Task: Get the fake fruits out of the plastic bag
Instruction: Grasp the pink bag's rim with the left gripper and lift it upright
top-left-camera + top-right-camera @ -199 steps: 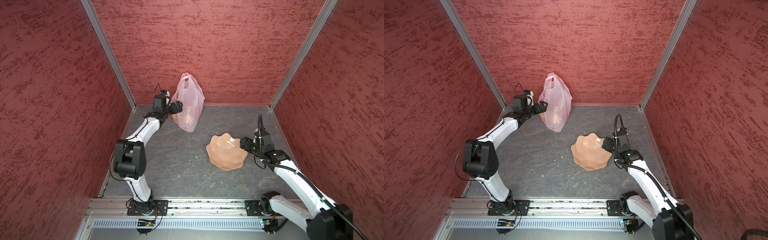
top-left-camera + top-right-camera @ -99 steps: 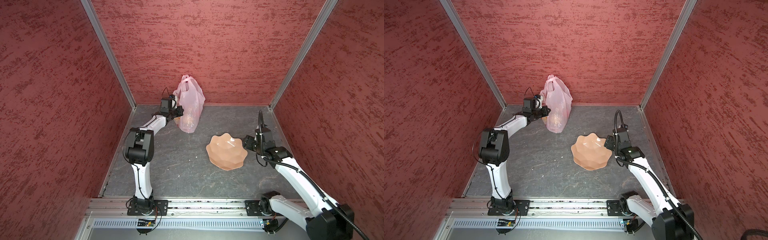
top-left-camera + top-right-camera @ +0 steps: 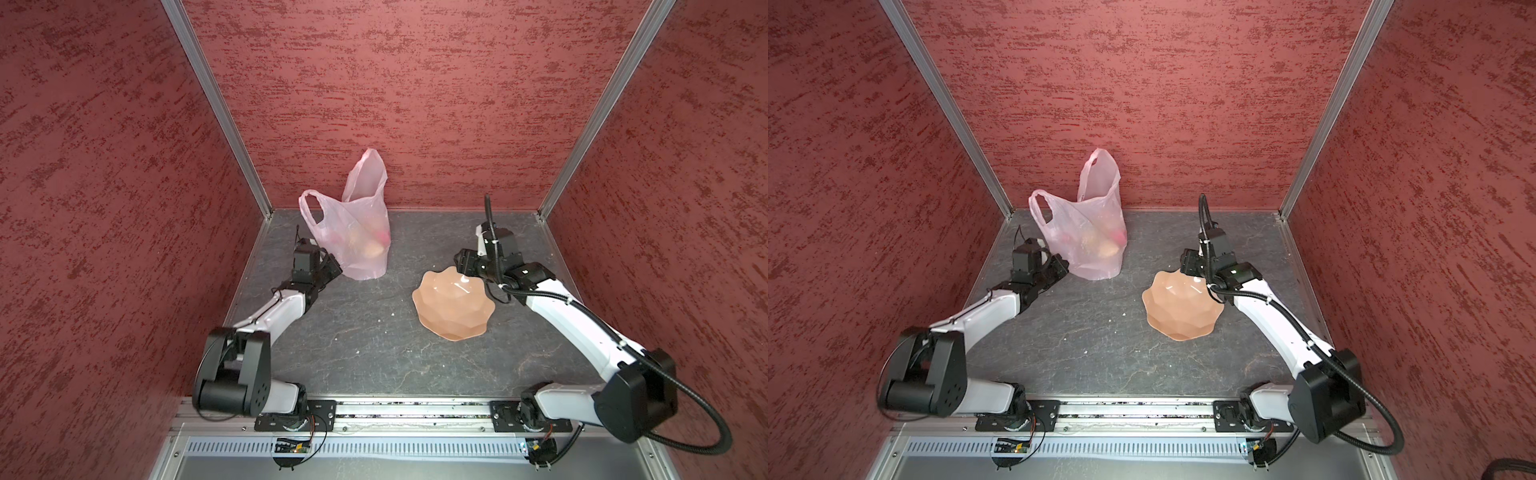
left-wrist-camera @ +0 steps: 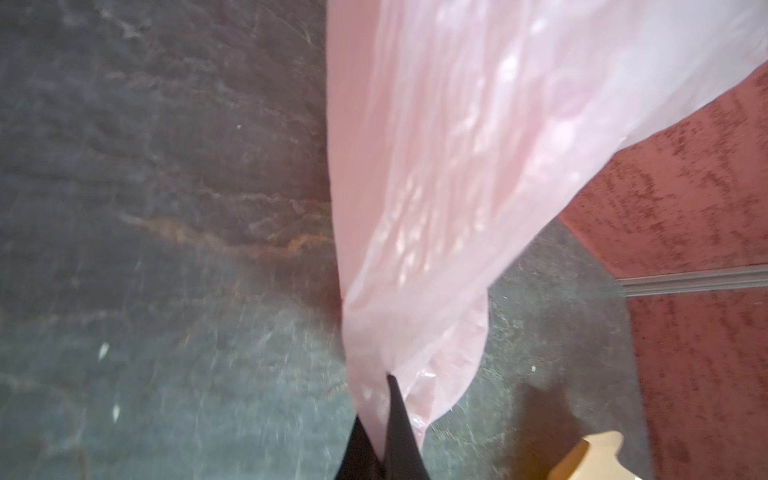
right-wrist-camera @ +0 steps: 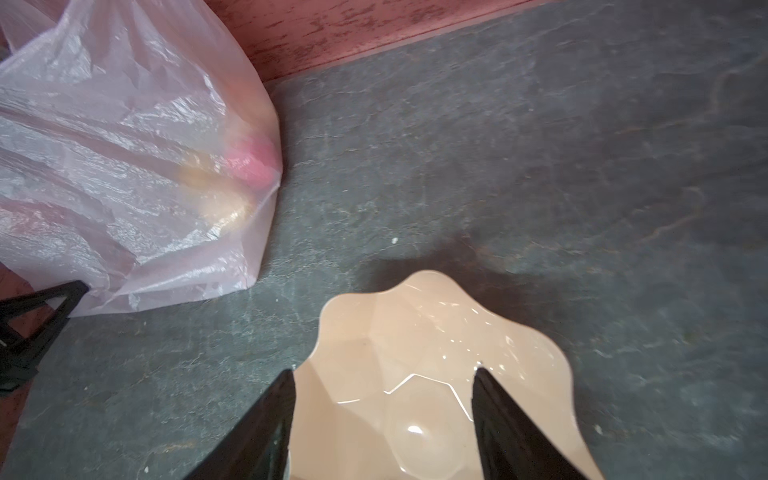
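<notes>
Closest to me, my right gripper [image 5: 383, 372] hangs over the plate [image 3: 453, 307], fingers apart, holding nothing. Farther off, my left gripper [image 4: 376, 415] pinches the low edge of the bag [image 3: 357, 232]. Fruits [image 5: 232, 195] sit inside it, by the back wall. Next, I think, lift and tip them out.

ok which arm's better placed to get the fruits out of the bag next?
Left, probably: the left gripper is shut on the plastic bag low on its side and could tip out the fake fruits. The right gripper hangs open over the plate, apart from the bag.
</notes>
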### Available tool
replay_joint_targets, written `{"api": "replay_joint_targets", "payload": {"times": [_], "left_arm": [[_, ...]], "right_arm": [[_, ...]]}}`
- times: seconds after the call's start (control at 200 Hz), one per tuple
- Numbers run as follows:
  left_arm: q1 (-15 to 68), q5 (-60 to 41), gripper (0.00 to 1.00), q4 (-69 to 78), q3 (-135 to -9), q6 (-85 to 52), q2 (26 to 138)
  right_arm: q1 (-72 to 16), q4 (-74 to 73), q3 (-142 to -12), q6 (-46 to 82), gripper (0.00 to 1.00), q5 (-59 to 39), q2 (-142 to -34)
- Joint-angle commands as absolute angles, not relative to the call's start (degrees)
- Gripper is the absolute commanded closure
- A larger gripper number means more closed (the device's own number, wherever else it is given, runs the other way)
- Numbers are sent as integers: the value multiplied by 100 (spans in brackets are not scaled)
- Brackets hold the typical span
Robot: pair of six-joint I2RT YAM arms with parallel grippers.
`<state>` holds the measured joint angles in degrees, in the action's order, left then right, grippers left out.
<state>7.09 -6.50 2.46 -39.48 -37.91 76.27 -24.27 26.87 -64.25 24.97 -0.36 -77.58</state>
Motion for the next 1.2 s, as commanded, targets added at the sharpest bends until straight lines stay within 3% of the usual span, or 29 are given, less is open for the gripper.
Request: {"api": "replay_joint_targets", "payload": {"times": [0.0,0.17,0.336,0.386,0.611,0.701,0.776,0.877,1.197], "left_arm": [[1128,4,100,48,-3381,-4352,6613],[2518,986,100,-196,-2868,-4810,5451],[3673,1263,100,-91,-3080,-4518,5531],[3807,1053,91,25,-3186,-4299,5665],[3784,-179,51,-740,-4084,-3336,5993],[3616,-706,25,-1450,-4624,-3109,5804],[3411,-1022,13,-2156,-5278,-2944,5653],[3222,-1019,5,-3180,-6256,-2546,5626],[2103,-576,1,-5473,-8491,-1100,6627]], "right_arm": [[-2765,2324,-6914,2382,33,-279,-8195],[-3242,2207,-7668,2450,33,-340,-8955],[-3578,2206,-8083,2551,29,-297,-9235],[-3644,2180,-8081,2591,28,-263,-9213],[-3803,2228,-7927,2681,25,-56,-8977],[-3877,2263,-7859,2659,24,86,-8876],[-3933,2215,-7771,2632,23,202,-8809],[-3946,2252,-7781,2595,23,297,-8805],[-3955,2174,-7834,2561,23,237,-8885]]}}
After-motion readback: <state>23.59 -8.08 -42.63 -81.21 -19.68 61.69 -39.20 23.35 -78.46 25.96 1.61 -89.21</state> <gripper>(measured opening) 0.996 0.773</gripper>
